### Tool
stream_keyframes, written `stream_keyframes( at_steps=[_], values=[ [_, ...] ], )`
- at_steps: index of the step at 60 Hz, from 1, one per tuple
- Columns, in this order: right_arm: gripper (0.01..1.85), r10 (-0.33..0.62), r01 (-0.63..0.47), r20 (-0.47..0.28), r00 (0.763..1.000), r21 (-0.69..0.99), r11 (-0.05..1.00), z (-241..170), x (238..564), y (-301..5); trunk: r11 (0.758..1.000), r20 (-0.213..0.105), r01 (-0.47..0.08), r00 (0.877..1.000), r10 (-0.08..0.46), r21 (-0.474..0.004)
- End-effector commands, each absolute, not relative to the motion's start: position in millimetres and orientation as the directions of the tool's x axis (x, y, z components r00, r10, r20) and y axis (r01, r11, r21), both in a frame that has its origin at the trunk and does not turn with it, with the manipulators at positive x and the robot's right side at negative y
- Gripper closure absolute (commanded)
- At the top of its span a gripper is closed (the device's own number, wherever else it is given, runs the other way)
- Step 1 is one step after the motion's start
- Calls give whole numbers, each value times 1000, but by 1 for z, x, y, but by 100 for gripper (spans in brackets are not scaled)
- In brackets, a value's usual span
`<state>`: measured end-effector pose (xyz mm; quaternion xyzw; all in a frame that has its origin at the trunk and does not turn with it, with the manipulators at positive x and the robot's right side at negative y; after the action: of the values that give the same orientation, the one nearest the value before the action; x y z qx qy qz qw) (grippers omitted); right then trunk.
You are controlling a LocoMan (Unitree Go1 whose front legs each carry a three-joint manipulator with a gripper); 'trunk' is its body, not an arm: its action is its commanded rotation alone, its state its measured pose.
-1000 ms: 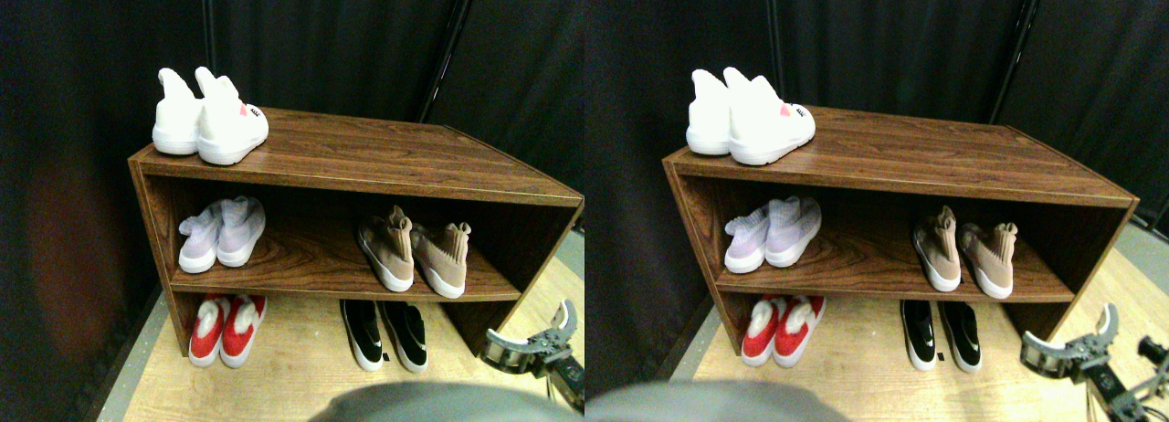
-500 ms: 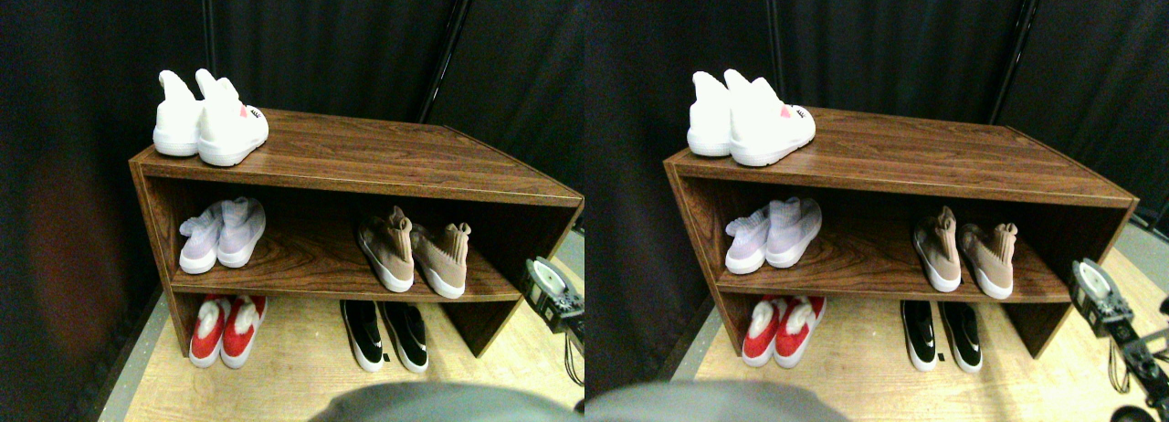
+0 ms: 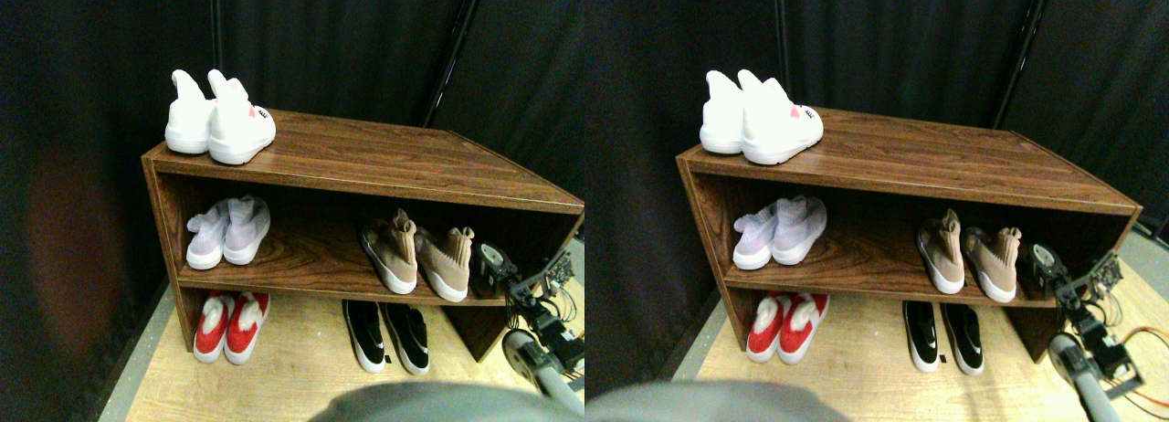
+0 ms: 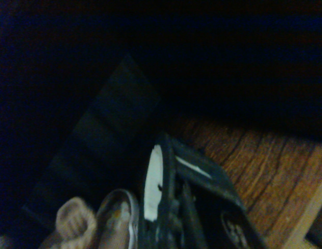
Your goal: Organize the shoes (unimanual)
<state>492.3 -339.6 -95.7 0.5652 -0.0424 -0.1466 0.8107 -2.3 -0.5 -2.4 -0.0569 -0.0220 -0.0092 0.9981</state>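
Stereo pair looks down at the whole rack; wrist camera peers closely into its middle shelf.

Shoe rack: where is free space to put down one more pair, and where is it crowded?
The rack top is bare right of the white pair. The middle shelf has a bare patch between the lilac pair and the tan pair. Its right end is crowded: the right gripper sits beside the tan pair. The floor between the red pair and the black pair is free.
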Motion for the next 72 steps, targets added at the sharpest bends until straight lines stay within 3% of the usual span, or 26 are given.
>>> stream_keyframes(
  at_steps=[1,23,39,63,72],
  values=[
    [180,-267,144,-57,962,937,318,-96,499,-332,993,31,-1,1000,5,-117],
    [180,-288,186,-112,951,951,245,-108,503,-307,991,23,-21,999,24,-129],
    [180,-270,175,-106,957,953,248,-106,501,-286,990,17,-32,999,35,-139],
    [180,-165,149,-111,980,959,240,-108,501,-269,986,14,-55,998,57,-155],
    [180,-183,156,-112,977,957,245,-108,502,-268,986,16,-58,998,61,-154]
  ],
)
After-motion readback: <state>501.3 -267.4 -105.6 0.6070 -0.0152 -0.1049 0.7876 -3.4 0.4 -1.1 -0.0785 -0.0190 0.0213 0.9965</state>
